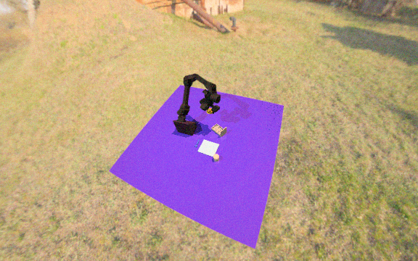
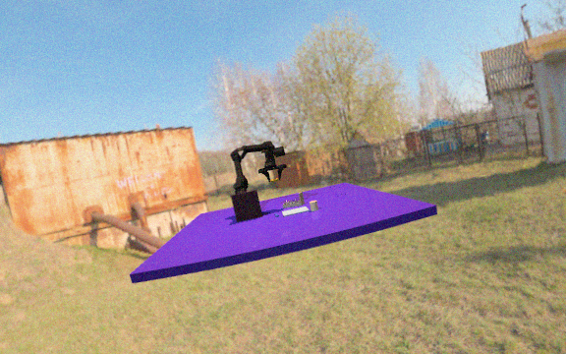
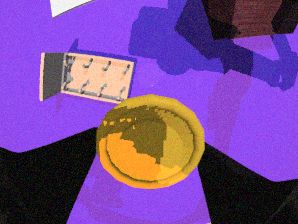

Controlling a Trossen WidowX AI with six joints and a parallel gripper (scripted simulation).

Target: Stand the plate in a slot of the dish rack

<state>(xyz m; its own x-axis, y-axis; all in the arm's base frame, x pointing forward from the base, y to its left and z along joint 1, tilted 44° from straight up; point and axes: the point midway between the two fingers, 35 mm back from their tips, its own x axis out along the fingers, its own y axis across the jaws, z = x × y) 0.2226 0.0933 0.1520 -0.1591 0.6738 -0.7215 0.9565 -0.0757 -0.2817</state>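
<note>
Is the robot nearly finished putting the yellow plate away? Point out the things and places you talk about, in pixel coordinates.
About halfway, I think. The plate (image 1: 210,111) (image 2: 273,175) (image 3: 150,142) is picked up: the gripper (image 1: 210,109) (image 2: 273,173) (image 3: 149,141) is holding it above the table (image 1: 194,181) (image 2: 283,233) (image 3: 30,120). The dish rack (image 1: 218,130) (image 2: 293,203) (image 3: 95,77) has no plate in it. Standing it there, letting go and moving away are left.

1. Pale pink hand-painted lettering (image 2: 141,181) is seen in the exterior view on the rusty metal wall (image 2: 96,167) at the left. It is set in two rows. In the upper row, capitals starting with "WE" can be made out; the rest of that word is too blurred to be read with certainty.
2. The lower row, placed below and a little to the right on the same wall, is shown as faint strokes too blurred to be read.
3. A reddish rounded mark (image 2: 531,101) is seen on the pale house wall (image 2: 508,109) at the right; whether a sign or a letter is meant cannot be told.
</note>
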